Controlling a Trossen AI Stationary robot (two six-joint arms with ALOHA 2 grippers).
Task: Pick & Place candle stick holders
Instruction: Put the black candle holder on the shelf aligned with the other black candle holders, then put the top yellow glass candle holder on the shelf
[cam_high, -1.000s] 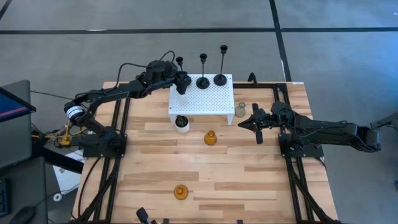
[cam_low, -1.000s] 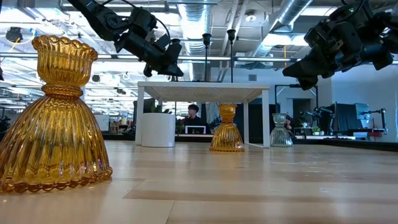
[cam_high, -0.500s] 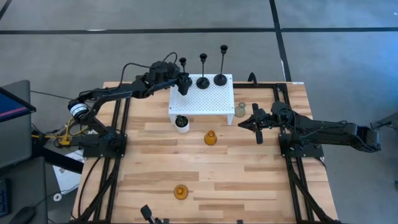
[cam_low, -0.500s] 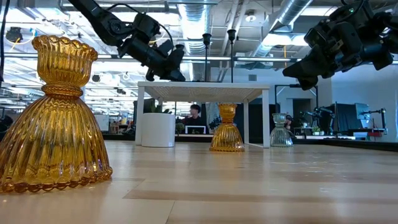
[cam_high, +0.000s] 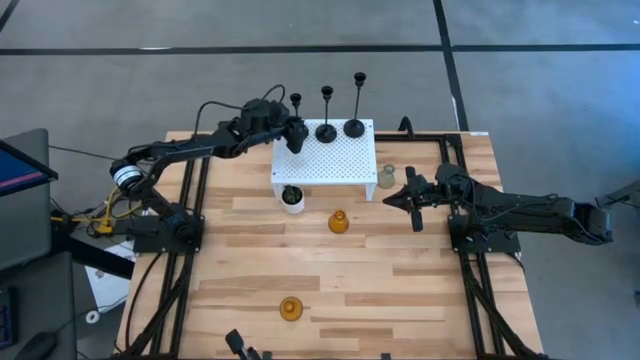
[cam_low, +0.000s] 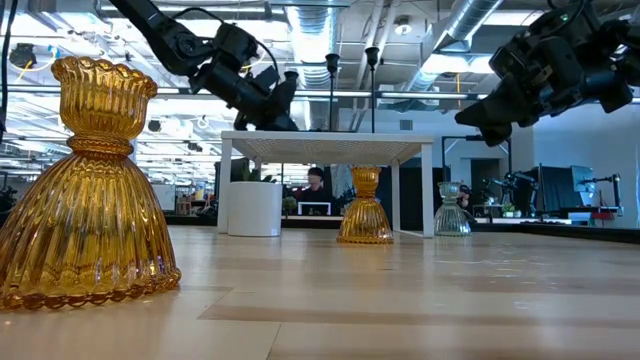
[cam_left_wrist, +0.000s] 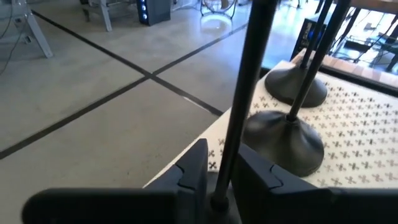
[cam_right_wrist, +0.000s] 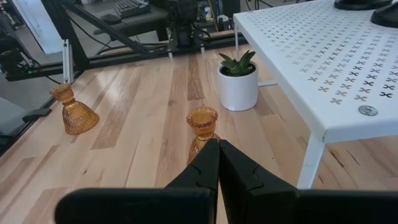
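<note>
Three black candle stick holders stand along the far edge of the white perforated stand (cam_high: 325, 160): a short one (cam_high: 295, 101), a middle one (cam_high: 327, 128) and a tall one (cam_high: 355, 122). My left gripper (cam_high: 294, 136) reaches level over the stand's far left corner. Its fingers are slightly open on either side of the short holder's stem (cam_left_wrist: 239, 112), whose base is hidden. Two amber glass holders (cam_high: 338, 221) (cam_high: 291, 308) and a clear one (cam_high: 386, 177) stand on the table. My right gripper (cam_high: 395, 198) hovers shut right of the stand. My left gripper has the short holder's thin stem low between its fingers (cam_left_wrist: 198, 168), coming level from the table's left. The stem stands upright. A narrow gap shows beside it, and I cannot tell whether either finger touches it.
A small white pot with a green plant (cam_high: 292, 198) stands at the stand's near left leg. The near amber holder (cam_low: 88, 190) looms at the low camera. Black frame rails (cam_high: 190, 250) run along both table sides.
</note>
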